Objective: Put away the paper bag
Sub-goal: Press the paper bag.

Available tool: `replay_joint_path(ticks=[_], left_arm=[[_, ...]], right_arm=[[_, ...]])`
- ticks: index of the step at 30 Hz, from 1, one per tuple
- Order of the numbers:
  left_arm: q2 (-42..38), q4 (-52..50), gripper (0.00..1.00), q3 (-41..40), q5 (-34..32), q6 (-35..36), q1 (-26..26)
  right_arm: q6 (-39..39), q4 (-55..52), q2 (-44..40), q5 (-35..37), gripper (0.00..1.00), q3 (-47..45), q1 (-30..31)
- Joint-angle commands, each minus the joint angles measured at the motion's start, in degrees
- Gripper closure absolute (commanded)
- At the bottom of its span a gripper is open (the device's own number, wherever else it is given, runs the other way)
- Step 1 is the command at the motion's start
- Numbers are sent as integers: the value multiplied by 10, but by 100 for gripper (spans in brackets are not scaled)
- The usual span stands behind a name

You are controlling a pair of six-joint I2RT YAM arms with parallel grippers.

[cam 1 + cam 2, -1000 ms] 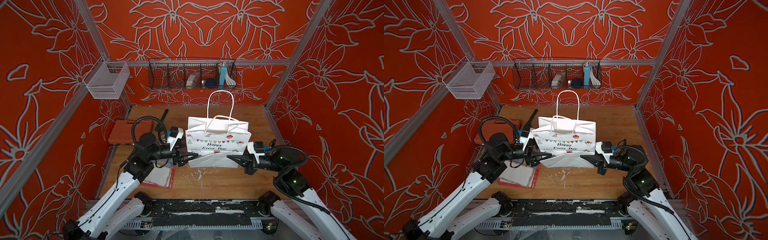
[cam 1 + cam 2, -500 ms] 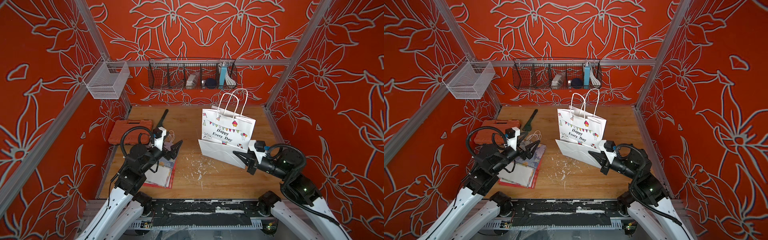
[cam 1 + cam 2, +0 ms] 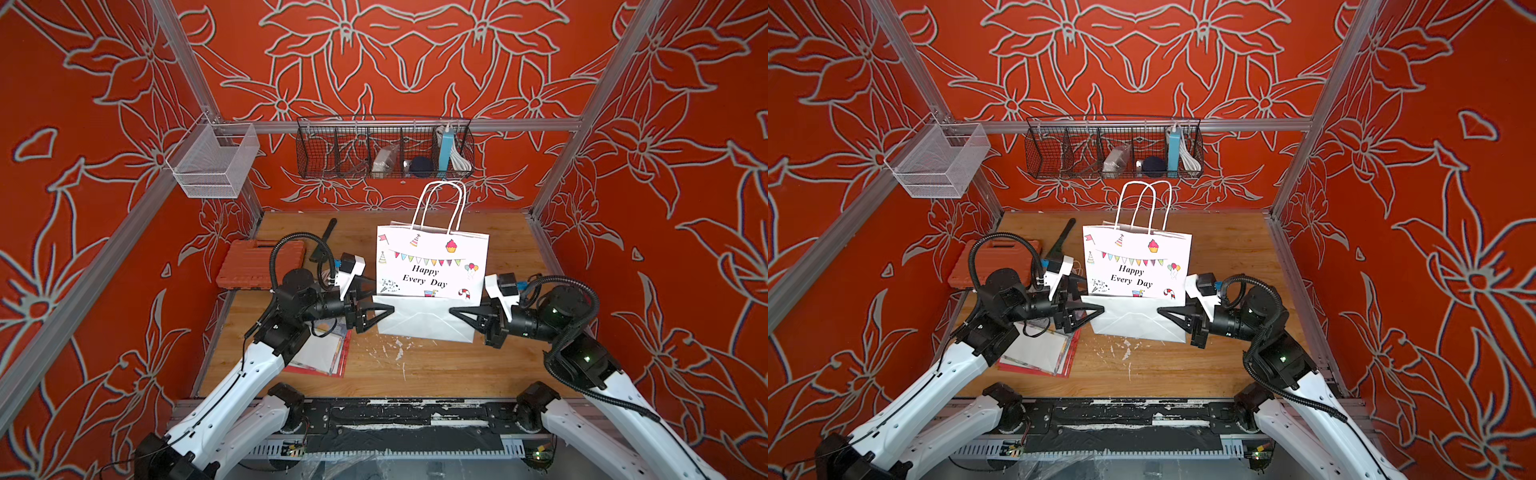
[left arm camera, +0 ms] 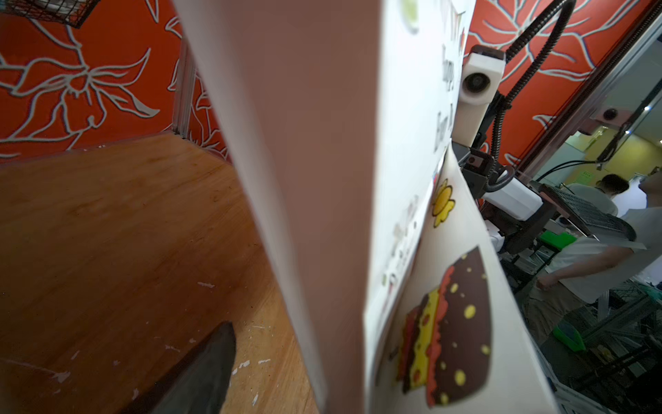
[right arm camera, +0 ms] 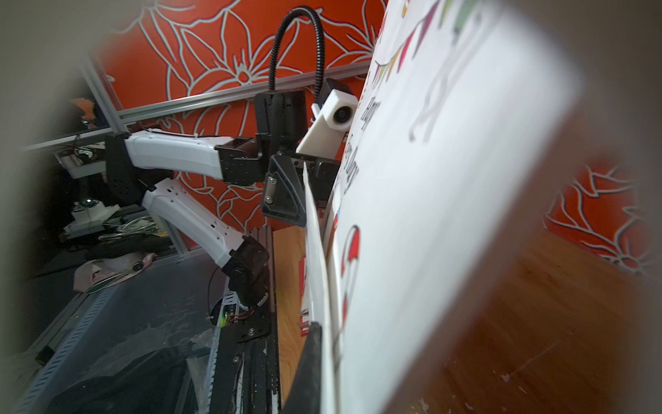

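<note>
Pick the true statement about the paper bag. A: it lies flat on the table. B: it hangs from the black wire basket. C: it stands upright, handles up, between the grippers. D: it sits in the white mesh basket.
C: the paper bag stands upright, left gripper open at one lower edge, right gripper shut on the other.

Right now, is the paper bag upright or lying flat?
Upright. In a top view the paper bag stands with its handles pointing up and its printed face toward the camera. Its bottom panel is folded out frontward.
</note>
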Motion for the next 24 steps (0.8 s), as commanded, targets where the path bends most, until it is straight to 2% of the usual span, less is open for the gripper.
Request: replay_joint_path(ticks=[1, 2, 5, 7, 9, 12, 13, 15, 17, 19, 21, 24], left_arm=[[16, 95, 21, 6, 51, -76, -2], [20, 109, 26, 7, 55, -90, -3], [26, 147, 49, 6, 60, -119, -6], [24, 151, 65, 7, 58, -123, -7], [23, 147, 76, 8, 58, -122, -8], [14, 131, 100, 7, 50, -112, -9], [10, 126, 100, 5, 46, -108, -9], [3, 120, 100, 2, 43, -103, -9], [-1, 100, 100, 2, 45, -88, -11], [-5, 60, 100, 5, 47, -59, -14], [-9, 19, 100, 8, 51, -27, -17], [-17, -9, 100, 5, 62, -8, -18]], right_arm=[[40, 66, 4, -55, 100, -13, 15], [41, 71, 7, -55, 100, -14, 20], [36, 74, 13, -40, 100, -19, 27], [34, 74, 12, -29, 100, -23, 29], [32, 72, 11, -21, 100, -26, 31], [30, 63, 3, -2, 100, -28, 30], [29, 58, -2, 11, 100, -29, 30], [23, 43, -8, 35, 84, -25, 30], [20, 33, -10, 58, 76, -15, 30], [20, 30, -11, 84, 79, -1, 30], [20, 32, -10, 107, 88, 12, 30], [23, 39, -6, 111, 95, 23, 30]])
